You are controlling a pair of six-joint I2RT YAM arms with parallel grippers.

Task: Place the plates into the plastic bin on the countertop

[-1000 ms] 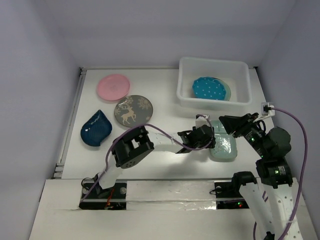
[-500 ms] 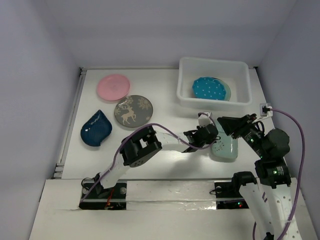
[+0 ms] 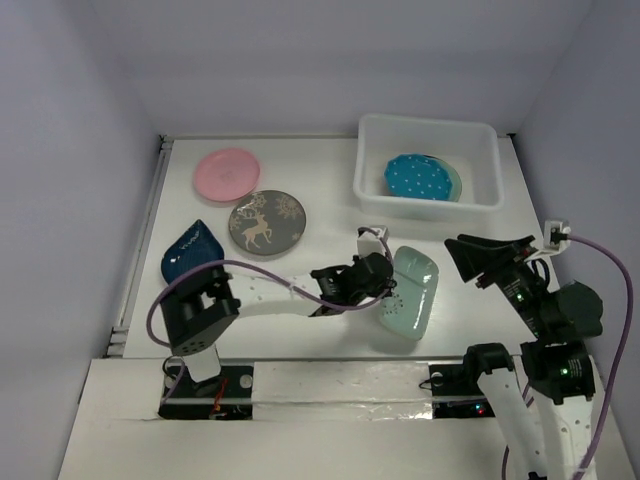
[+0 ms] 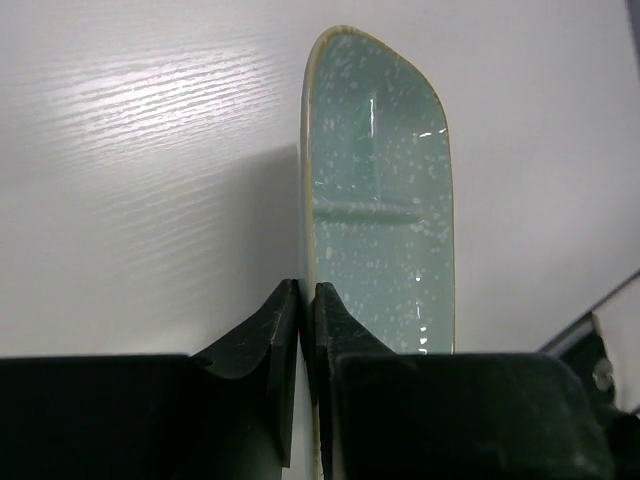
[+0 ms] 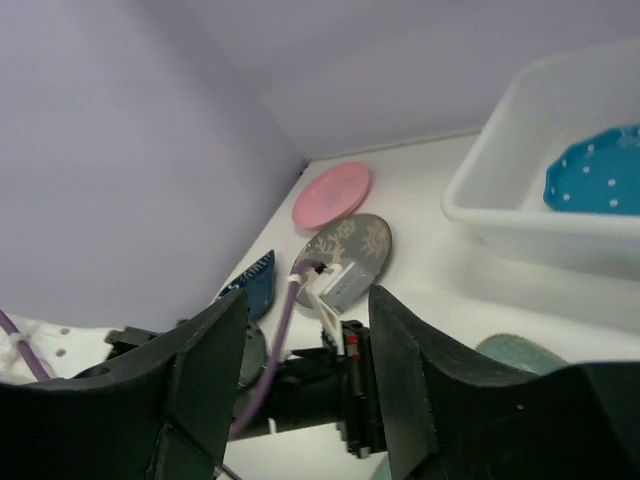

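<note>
1. The left gripper point(image 4: 307, 300) is clamped on the rim of the pale green speckled rectangular ceramic plate point(image 4: 380, 230), tilting it edge-up over the plain white countertop point(image 4: 150, 150), probably to carry it.
2. The right gripper point(image 5: 307, 300) hovers nearby, fingers apart and empty.
3. The translucent white plastic bin point(image 3: 428, 128) holds a blue white-dotted plate point(image 3: 420, 178), and whatever lies beneath is mostly hidden.

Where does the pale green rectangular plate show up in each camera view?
Top external: right of centre, near the front, the pale green rectangular plate tilted in the left gripper.
Left wrist: centre, edge-on between the fingers.
Right wrist: a sliver at the bottom right.
Shared landmark: the left gripper clamped on it.
</note>
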